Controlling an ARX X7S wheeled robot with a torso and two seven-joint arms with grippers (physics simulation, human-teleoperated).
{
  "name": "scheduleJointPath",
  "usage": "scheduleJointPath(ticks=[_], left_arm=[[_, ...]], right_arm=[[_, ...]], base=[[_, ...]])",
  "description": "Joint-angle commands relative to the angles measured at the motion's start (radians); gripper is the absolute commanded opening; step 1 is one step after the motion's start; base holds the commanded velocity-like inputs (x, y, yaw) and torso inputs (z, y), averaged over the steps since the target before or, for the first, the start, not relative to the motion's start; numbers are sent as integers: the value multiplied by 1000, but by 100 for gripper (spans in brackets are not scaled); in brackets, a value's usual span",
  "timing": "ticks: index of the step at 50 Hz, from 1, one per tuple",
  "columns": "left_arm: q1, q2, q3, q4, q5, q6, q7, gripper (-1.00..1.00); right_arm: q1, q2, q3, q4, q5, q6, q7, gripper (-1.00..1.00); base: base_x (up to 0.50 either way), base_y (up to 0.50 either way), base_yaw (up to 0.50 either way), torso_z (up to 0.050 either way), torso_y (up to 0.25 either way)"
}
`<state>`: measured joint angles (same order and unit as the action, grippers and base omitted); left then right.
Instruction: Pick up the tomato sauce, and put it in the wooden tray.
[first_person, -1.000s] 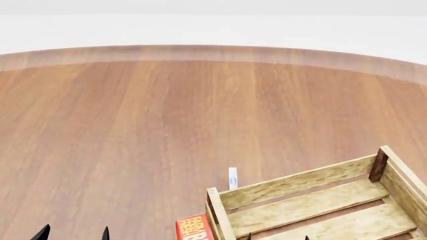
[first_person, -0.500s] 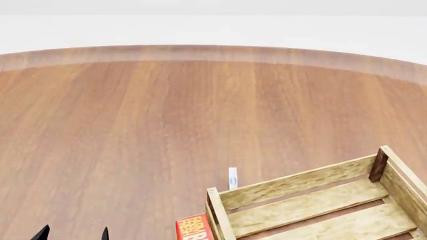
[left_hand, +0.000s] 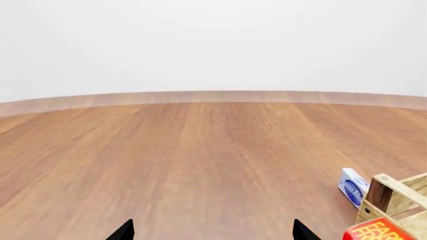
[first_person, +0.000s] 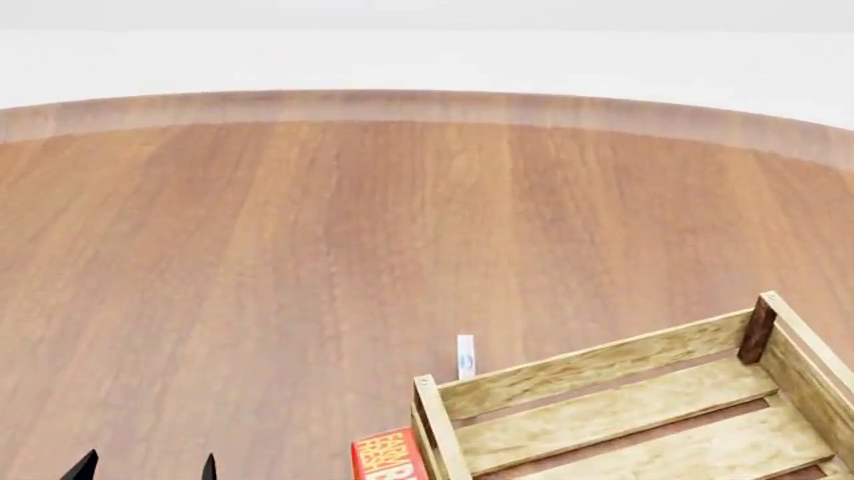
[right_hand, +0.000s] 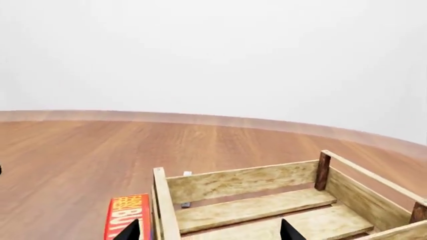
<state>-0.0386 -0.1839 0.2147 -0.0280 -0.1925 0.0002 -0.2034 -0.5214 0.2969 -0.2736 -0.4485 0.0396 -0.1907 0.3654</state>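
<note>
The wooden tray sits on the table toward its near right corner, turned at a slant so that one corner points away to the right. Just beside the tray's left end stands a box, close against the tray wall — whether they touch cannot be told. Behind the tray's far left corner, a little apart from it, lies a small carton. The table's far edge curves well behind them all.
</note>
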Motion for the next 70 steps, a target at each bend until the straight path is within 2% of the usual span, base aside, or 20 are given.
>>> scheduleJointPath(ticks=[1, 7, 22, 24, 49, 70], left_arm=[[2, 12, -10, 3, 11, 2, 8, 100], [5, 9, -7, 9, 9, 1, 3, 100], [5, 3, -1, 9, 1, 5, -5, 100], [5, 2, 1, 10, 1, 3, -6, 100], [-2, -8, 15, 1, -9, 8, -14, 100], [-2, -16, 26, 4, -16, 10, -23, 100]], right_arm=[[-144, 19, 29, -14, -8, -150, 0, 100], [-174, 20, 12, 46, -46, -219, 8, 100], [-246, 29, 25, 123, 22, -372, 56, 100], [-228, 32, 12, 136, 45, -328, 50, 100], [-159, 16, -33, 306, 80, -296, 58, 100], [-47, -4, -69, 422, 122, -204, 41, 100]], base=[[0, 0, 0, 0, 0], [0, 0, 0, 0, 0], [0, 0, 0, 0, 0], [0, 0, 0, 0, 0], [0, 0, 0, 0, 0], [0, 0, 0, 0, 0]])
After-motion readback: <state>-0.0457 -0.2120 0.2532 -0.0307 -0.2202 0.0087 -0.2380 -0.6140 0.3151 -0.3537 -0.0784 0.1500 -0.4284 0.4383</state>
